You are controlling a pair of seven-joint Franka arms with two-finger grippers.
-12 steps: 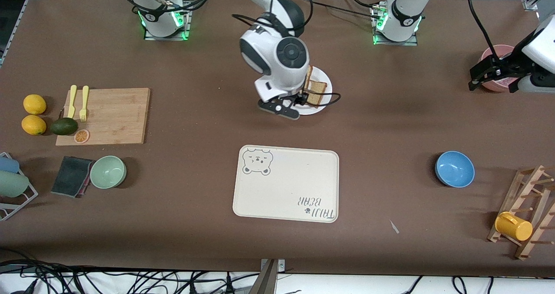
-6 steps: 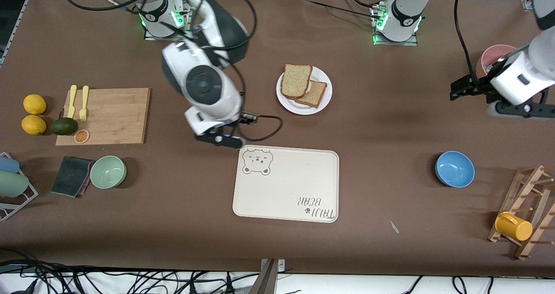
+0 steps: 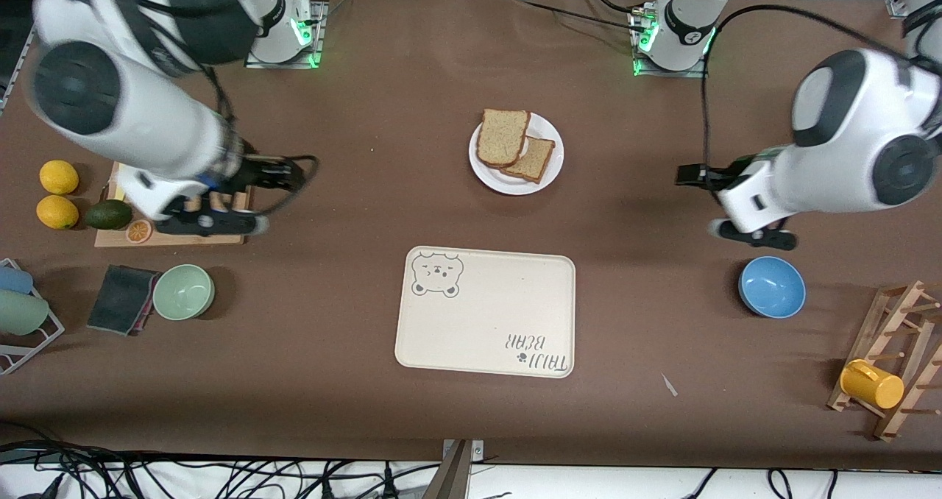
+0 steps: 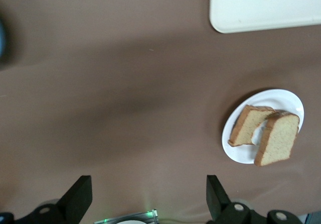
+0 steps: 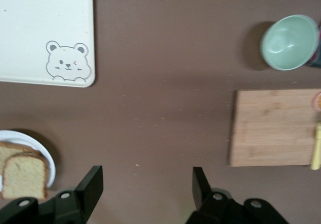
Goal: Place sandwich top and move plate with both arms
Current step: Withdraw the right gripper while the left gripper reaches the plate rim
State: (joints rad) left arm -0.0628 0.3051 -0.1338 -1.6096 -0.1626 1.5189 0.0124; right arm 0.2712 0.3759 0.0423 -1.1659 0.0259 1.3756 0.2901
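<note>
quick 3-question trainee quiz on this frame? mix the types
1. True or false: the sandwich top lies on the plate.
2. The right hand is: A) shut on bread B) open and empty C) shut on a fork
3. Fill in: the plate sits farther from the front camera than the cream ____.

Key: 1 true; 2 B; 3 tray
</note>
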